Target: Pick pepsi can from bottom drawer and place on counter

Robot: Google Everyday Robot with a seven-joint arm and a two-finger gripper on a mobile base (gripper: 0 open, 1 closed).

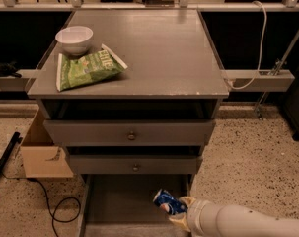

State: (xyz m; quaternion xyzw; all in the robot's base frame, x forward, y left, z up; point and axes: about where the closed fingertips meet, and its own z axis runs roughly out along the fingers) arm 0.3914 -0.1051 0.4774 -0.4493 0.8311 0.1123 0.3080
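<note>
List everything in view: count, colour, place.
pepsi can: one, blue, tilted above the bottom drawer's right side, in the gripper
bottom drawer: one, grey, pulled open
knobbed drawers: two, grey, above it
counter: one, grey, cabinet top
bowl: one, white, counter's far left
chip bag: one, green, just in front of the bowl
cardboard box: one, brown, on the floor left of the cabinet
cable: one, black, floor at left
gripper: one, cream, over the bottom drawer, shut on the can
arm: one, pale, lower right
</note>
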